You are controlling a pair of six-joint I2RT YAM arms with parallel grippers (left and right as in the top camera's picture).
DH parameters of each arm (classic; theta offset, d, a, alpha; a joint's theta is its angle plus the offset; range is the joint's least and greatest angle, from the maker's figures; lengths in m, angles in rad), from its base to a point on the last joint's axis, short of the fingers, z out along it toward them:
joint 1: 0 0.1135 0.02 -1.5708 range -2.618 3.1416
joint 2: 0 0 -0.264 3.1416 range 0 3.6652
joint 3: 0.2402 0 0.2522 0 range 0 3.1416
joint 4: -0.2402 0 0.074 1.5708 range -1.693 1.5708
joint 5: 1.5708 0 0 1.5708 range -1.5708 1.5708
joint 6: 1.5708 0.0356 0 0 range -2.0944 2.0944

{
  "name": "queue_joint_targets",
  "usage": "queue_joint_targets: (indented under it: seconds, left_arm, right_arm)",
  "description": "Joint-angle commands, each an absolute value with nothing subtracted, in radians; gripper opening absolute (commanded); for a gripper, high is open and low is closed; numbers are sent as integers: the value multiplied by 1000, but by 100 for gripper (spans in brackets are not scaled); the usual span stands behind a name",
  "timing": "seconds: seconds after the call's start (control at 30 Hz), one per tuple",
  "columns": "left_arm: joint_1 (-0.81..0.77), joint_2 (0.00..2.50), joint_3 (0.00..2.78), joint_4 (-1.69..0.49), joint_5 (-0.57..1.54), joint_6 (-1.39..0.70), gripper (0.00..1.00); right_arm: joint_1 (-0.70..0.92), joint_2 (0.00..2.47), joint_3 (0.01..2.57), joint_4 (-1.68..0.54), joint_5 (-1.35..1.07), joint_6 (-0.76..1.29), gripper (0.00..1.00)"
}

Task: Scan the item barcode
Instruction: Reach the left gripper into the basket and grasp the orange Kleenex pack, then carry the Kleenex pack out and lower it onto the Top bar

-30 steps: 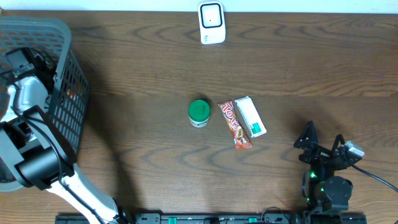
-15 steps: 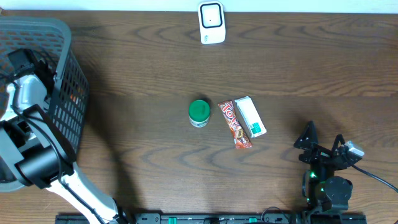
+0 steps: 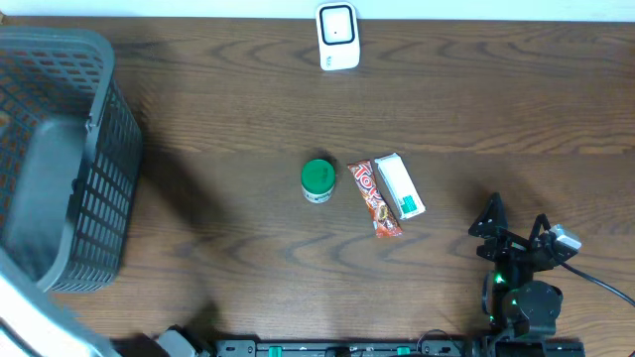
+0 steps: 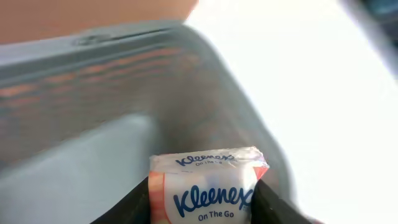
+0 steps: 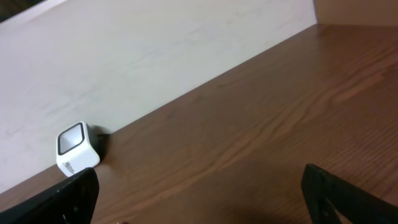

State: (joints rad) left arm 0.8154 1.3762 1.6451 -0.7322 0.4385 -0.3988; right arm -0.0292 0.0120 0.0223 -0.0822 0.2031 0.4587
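Observation:
A white and orange Kleenex tissue pack (image 4: pixel 205 186) fills the bottom of the left wrist view, with my left gripper (image 4: pixel 202 204) shut on it, one dark finger on each side. The pack hangs above the grey basket (image 4: pixel 93 81). In the overhead view only a blur of the left arm (image 3: pixel 30 307) shows at the lower left. The white barcode scanner (image 3: pixel 337 37) stands at the table's far edge, also seen as the scanner (image 5: pixel 78 149) in the right wrist view. My right gripper (image 3: pixel 516 236) rests open and empty at the near right.
The grey mesh basket (image 3: pixel 99 178) sits at the table's left end. Mid-table lie a green-lidded jar (image 3: pixel 317 179), a red candy bar (image 3: pixel 374 198) and a white and green box (image 3: pixel 400 185). A pale wall backs the table.
The left arm, which was reaching down into the basket, has lifted out of it and now shows only as a blur at the lower left. The right arm has not moved.

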Motion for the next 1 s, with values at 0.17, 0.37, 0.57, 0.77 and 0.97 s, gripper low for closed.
queue_joint_targets:
  seconds: [0.17, 0.37, 0.57, 0.77, 0.97]
  left_arm:
    - [392, 1245, 1633, -755, 867, -502, 43]
    - [-160, 1309, 1618, -755, 626, -398, 43]
    - [-539, 1488, 1608, -754, 196, -393, 43]
    - [-709, 1734, 1608, -727, 85, -323, 43]
    - [-743, 1914, 1608, -720, 133, -173, 42]
  right_arm:
    - [-20, 6, 19, -83, 212, 444, 99]
    - [-20, 6, 19, -83, 212, 444, 99]
    - [-20, 6, 19, -83, 212, 444, 99]
    - [-20, 6, 19, -83, 212, 444, 99]
    - [-20, 6, 19, -83, 212, 444, 99]
